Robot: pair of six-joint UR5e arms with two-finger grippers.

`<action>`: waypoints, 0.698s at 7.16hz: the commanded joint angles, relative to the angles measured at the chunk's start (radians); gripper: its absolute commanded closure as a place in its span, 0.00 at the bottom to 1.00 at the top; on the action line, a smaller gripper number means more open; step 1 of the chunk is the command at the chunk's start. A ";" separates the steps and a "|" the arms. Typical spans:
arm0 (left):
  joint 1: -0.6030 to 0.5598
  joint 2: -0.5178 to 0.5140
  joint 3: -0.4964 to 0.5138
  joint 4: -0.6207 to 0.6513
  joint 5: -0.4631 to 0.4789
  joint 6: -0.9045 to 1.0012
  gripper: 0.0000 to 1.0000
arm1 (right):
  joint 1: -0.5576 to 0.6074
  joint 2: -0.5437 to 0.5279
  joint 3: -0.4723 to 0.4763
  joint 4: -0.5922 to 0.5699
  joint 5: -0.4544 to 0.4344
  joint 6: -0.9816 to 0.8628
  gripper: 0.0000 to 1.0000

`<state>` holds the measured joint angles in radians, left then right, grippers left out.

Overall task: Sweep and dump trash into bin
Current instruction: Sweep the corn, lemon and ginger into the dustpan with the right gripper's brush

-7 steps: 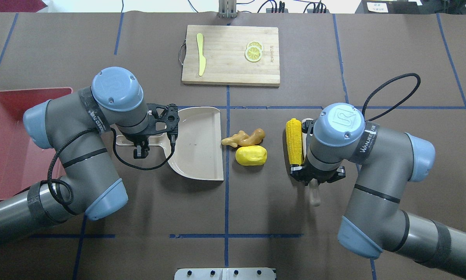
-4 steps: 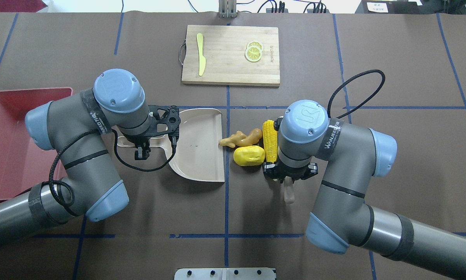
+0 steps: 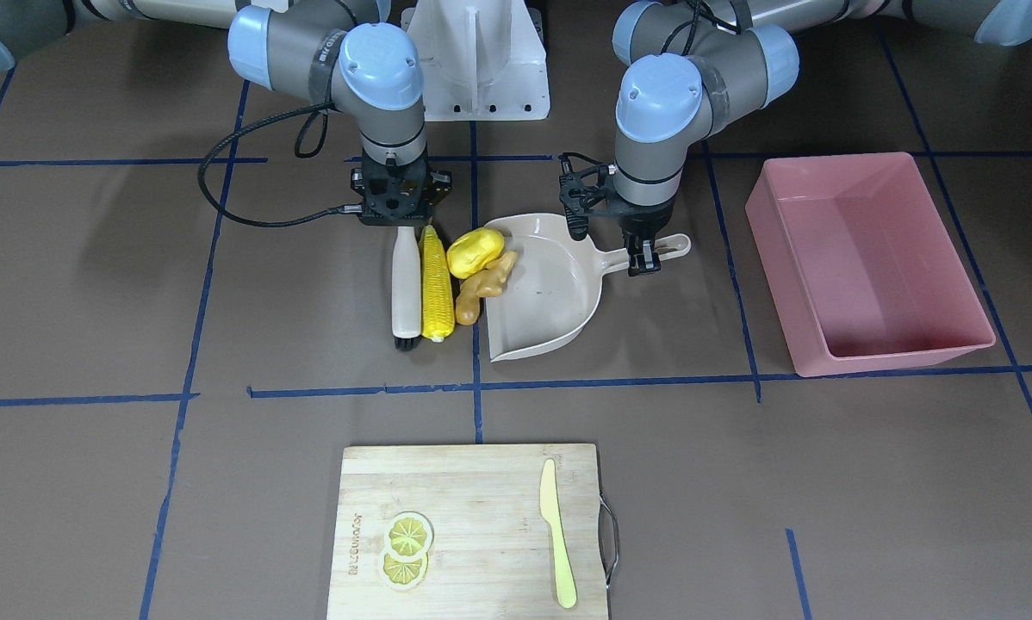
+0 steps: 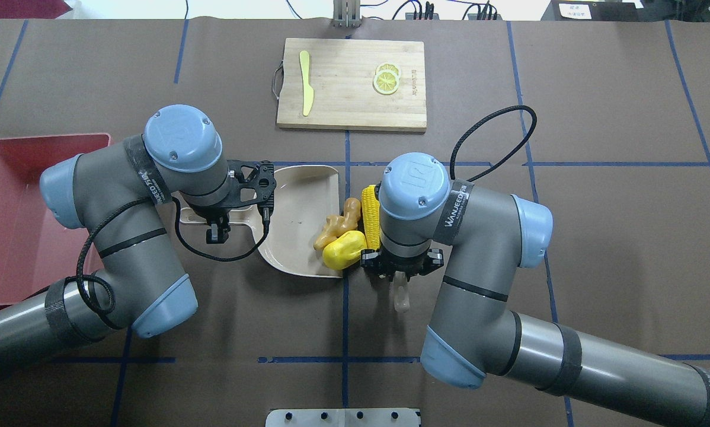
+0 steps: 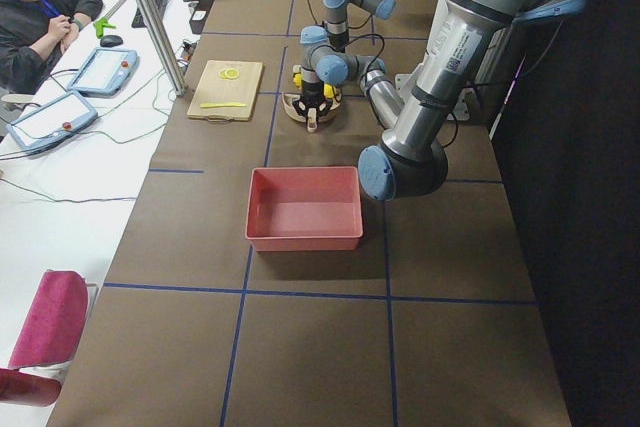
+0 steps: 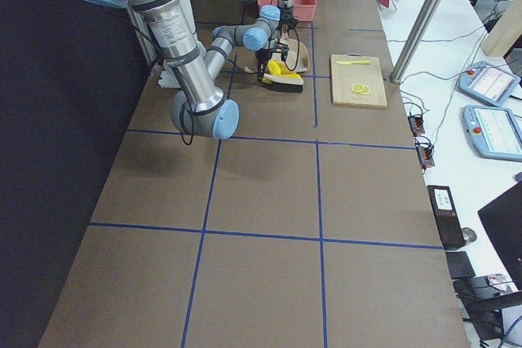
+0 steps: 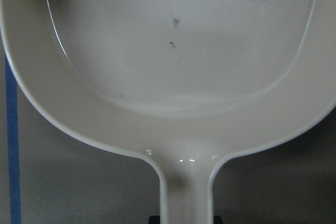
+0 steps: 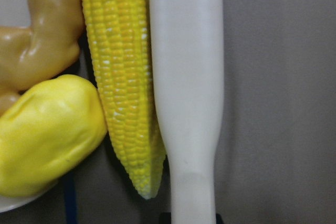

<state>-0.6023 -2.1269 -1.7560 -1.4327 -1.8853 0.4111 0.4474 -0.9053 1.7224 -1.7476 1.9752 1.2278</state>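
Presently, sweep step: bin (image 3: 899,356) stands well apart; L gripper (image 3: 645,263) clamps dustpan (image 3: 559,284), R gripper (image 3: 402,222) clamps brush (image 3: 406,284) against corn cob (image 3: 436,288), oval lump (image 3: 475,251), ginger root (image 3: 484,286) (latter two at pan lip). Next: push fully in.

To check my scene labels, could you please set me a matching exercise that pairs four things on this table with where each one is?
Things:
1. corn cob
2. knife
3. dustpan
4. bin

Places:
A. on the cutting board
B. handle held in the left gripper
C. lying alongside the brush, touching it
D. toward the table's end on the robot's left

Pairs: 1-C, 2-A, 3-B, 4-D.
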 commanded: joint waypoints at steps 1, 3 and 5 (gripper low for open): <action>0.004 -0.002 0.003 0.000 0.005 0.000 0.99 | -0.013 0.063 -0.055 0.023 0.002 0.005 1.00; 0.007 -0.004 0.003 0.000 0.017 -0.002 0.98 | -0.033 0.075 -0.058 0.040 0.004 0.012 1.00; 0.010 -0.004 0.001 -0.003 0.017 -0.021 0.98 | -0.039 0.106 -0.058 0.039 0.005 0.015 1.00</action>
<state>-0.5938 -2.1306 -1.7536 -1.4341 -1.8689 0.4044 0.4124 -0.8175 1.6651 -1.7094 1.9790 1.2411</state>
